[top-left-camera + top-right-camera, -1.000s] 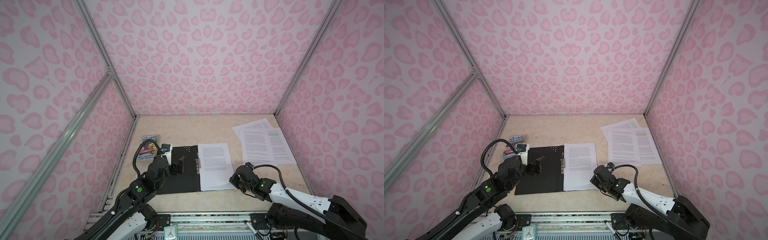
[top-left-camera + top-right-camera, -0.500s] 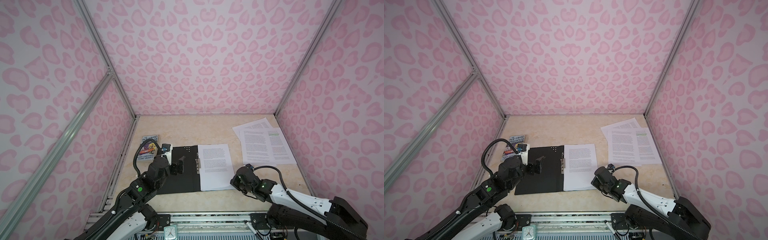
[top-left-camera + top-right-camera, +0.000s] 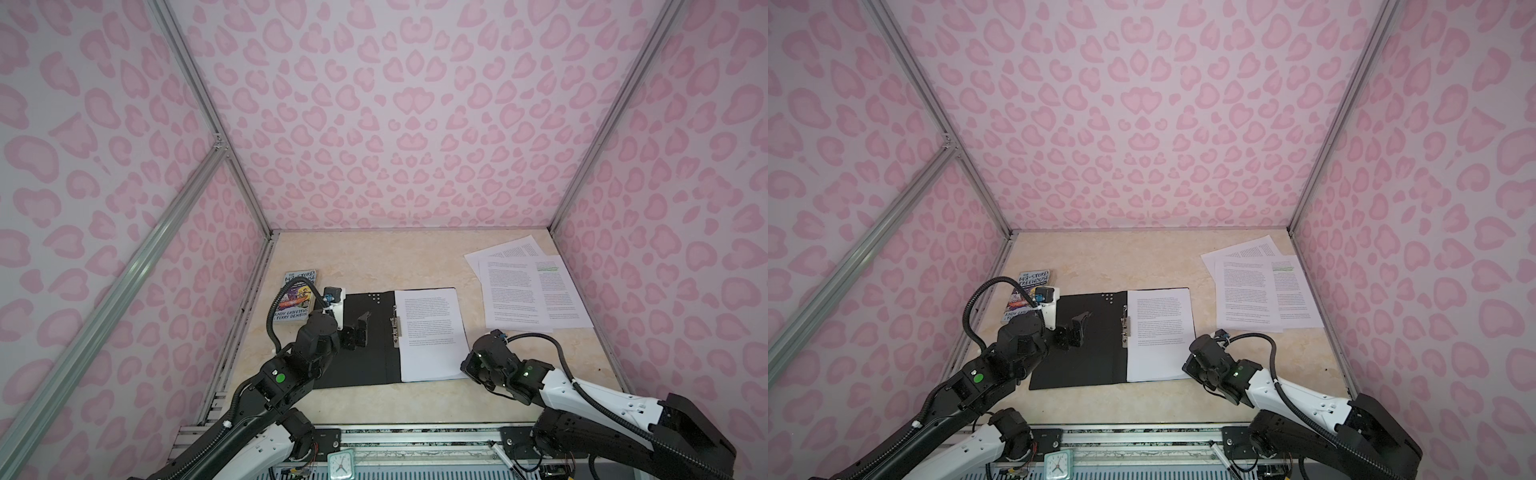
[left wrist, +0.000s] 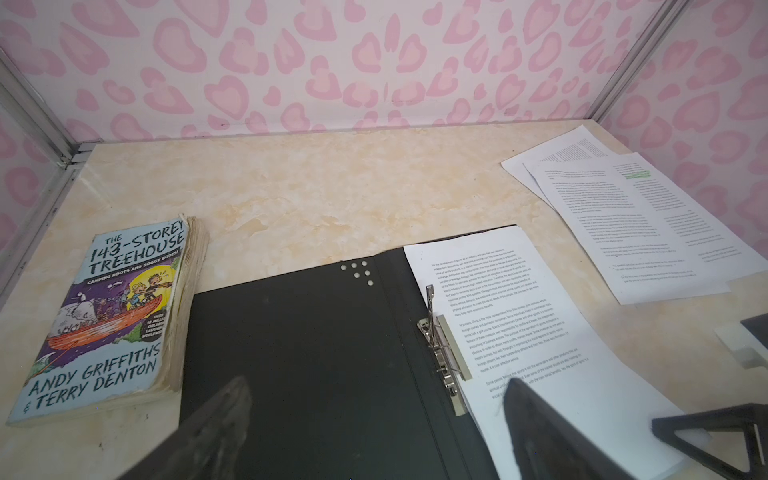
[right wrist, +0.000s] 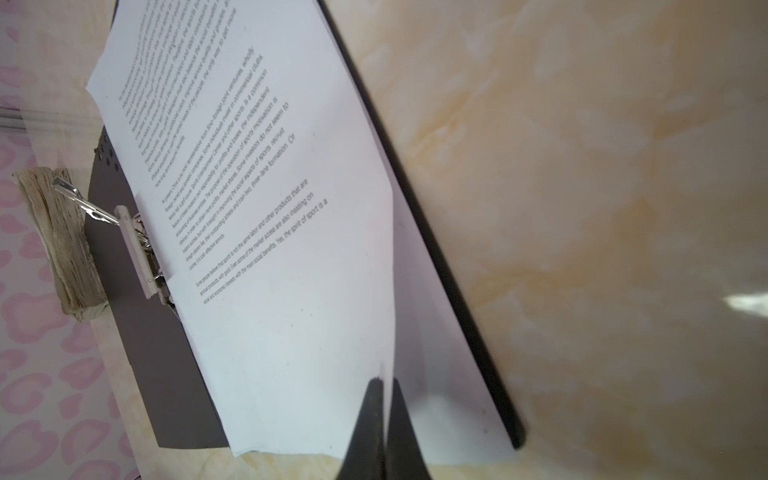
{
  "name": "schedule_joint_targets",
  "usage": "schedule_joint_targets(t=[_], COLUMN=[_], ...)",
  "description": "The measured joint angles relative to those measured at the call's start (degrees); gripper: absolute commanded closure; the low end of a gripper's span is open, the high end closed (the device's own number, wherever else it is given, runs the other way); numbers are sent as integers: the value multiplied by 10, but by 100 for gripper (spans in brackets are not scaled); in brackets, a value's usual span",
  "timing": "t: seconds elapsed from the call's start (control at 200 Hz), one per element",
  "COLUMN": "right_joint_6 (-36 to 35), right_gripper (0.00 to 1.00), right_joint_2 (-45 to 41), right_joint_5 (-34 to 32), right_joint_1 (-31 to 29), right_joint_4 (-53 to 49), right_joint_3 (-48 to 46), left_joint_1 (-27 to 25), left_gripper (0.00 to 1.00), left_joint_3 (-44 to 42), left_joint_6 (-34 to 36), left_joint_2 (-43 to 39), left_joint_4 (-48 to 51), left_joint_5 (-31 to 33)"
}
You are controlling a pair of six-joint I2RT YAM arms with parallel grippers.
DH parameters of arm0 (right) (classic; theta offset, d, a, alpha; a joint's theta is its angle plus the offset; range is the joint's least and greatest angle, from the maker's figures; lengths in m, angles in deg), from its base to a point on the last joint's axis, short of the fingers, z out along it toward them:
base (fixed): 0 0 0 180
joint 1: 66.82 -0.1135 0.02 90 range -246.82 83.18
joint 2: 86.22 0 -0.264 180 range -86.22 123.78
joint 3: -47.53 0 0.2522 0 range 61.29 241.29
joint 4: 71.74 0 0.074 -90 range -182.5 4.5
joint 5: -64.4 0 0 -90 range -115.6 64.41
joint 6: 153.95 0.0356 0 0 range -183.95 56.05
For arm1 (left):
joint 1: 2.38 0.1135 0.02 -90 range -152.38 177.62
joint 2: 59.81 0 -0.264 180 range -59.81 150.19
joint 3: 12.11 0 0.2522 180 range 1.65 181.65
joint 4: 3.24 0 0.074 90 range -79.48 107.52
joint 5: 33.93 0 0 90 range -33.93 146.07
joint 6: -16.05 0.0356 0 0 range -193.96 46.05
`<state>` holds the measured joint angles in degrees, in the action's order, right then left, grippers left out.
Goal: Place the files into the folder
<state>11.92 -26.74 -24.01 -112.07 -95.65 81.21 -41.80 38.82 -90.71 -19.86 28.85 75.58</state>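
Note:
The black folder (image 3: 374,361) (image 3: 1096,357) (image 4: 311,353) (image 5: 124,291) lies open on the table, its metal clip (image 4: 442,349) at the spine. White printed sheets of the files (image 3: 428,332) (image 3: 1158,332) (image 4: 519,316) (image 5: 270,208) rest on its right half. My right gripper (image 3: 464,371) (image 3: 1185,370) (image 5: 384,380) is shut on the top sheet's near edge by the right corner, and the paper bends upward there. Over the folder's bare left half hangs my left gripper (image 3: 358,332) (image 3: 1075,330) (image 4: 376,388), open and holding nothing. More files (image 3: 523,291) (image 3: 1254,291) (image 4: 623,224) lie overlapped at the back right.
A colourful paperback book (image 3: 297,299) (image 3: 1027,291) (image 4: 112,316) lies left of the folder, close to the left wall. Pink patterned walls close in three sides. A small clock (image 3: 340,465) sits on the front rail.
My right gripper has crept slightly nearer with the sheet's edge in it. The left arm has stayed where it was.

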Motion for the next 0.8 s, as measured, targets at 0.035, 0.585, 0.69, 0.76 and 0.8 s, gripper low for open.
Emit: schedule_joint_targets(t=[0.035,0.585,0.69,0.76,0.8], right_joint_6=[0,0,0,-1,-3], right_gripper=[100,44,37,34,32], right_joint_2=[0,1,-3,-12,-20], right_joint_5=[0,2,2,0,-3], right_joint_1=[0,0,-1,-1,-1], right_joint_4=[0,0,-7,-14,-22], right_joint_3=[0,2,5,9,13], left_joint_1=[0,0,0,0,0], left_gripper=[4,4,4,4,4], left_joint_3=[0,0,0,0,0], left_joint_6=[-1,-2,-2,-2,-2], left_joint_2=[0,3,3,3,3], left_joint_4=[0,0,0,0,0], left_joint_5=[0,-2,-2,-2,-2])
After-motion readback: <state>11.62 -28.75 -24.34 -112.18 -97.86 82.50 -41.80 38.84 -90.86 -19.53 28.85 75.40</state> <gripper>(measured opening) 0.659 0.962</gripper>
